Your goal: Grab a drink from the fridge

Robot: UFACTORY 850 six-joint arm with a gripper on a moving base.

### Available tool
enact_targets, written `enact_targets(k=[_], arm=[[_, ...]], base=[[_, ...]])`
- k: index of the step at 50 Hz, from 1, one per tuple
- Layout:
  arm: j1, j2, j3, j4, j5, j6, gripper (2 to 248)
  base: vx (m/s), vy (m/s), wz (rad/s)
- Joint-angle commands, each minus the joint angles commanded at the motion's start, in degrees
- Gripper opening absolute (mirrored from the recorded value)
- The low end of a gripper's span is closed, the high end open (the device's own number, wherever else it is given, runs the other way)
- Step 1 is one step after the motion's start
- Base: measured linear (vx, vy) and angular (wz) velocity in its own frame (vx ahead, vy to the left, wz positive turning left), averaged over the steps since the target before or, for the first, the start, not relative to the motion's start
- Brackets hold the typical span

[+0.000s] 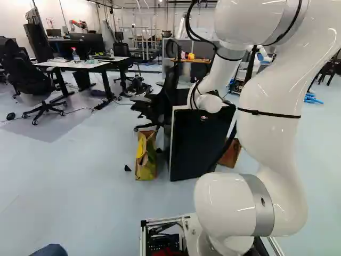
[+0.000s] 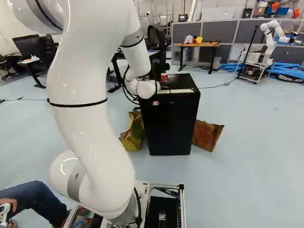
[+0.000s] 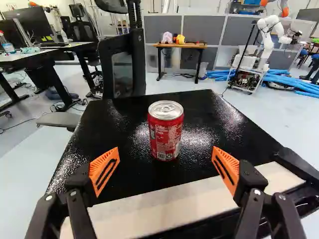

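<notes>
One white arm (image 2: 85, 118) up from the base (image 2: 182, 206), bent forward and reaching to the small black fridge (image 2: 171, 128). Gripper (image 3: 165, 152) released: fingers spread wide, orange pads (image 3: 101, 162) facing each other across the gap. Hard to pick out against the black in both base views, so going by the wrist view. Pale strip (image 3: 199, 204) along the near edge of the fridge top, passing under the fingers. Task drink: red can (image 3: 166, 132), upright on the black top, ahead of the gripper, in line with the gap, apart from both pads.

On the floor: yellow and brown bag (image 1: 145, 157) just beside the fridge on its left, brown bag (image 2: 207, 135) on its right. Small black piece (image 1: 127, 168) near the yellow one. Past the fridge, black office chair (image 1: 157, 104).

Farther off: desk (image 1: 74, 66) with monitors at the left of the left base view. Wooden-topped table (image 2: 199, 44) by grey partitions (image 2: 223, 31). Another robot (image 2: 270, 40), white, on a cart, with blue tubing (image 2: 289, 71) beside it.
</notes>
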Motion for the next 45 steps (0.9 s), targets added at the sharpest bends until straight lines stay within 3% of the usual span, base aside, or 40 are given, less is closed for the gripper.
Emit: enact_targets(k=[23, 45], arm=[[-0.4, -4.9, -4.2, 1.7, 4.7, 0.0, 247], [-0.5, -7.9, -8.1, 1.7, 4.8, 0.0, 247]], base=[[0.000, 0.000, 0.000], [0.000, 0.000, 0.000]])
